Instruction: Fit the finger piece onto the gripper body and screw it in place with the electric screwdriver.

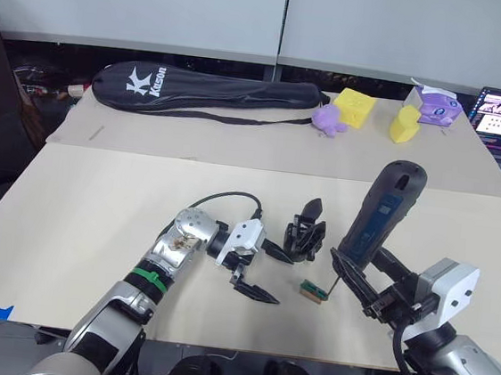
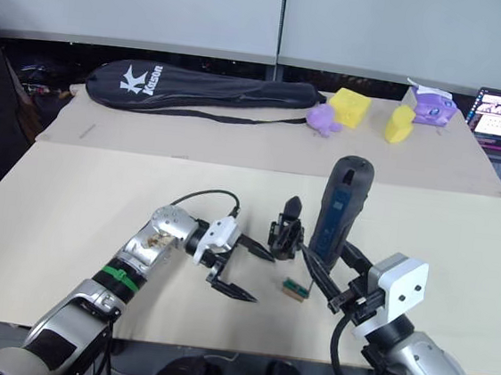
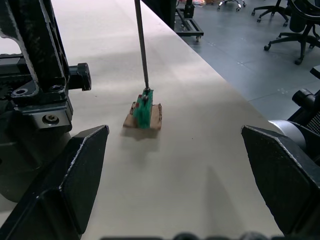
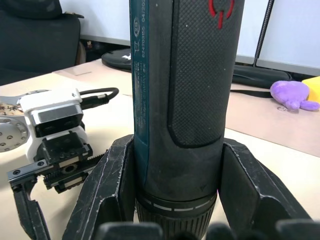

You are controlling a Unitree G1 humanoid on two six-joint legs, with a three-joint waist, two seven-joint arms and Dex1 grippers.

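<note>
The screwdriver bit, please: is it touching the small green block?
Touching: the left wrist view shows the screwdriver bit ending on top of the green block.

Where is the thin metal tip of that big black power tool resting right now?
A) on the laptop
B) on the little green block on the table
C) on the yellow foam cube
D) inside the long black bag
B: the electric screwdriver, clamped in the right gripper, has its bit touching the top of the small green block.
</note>
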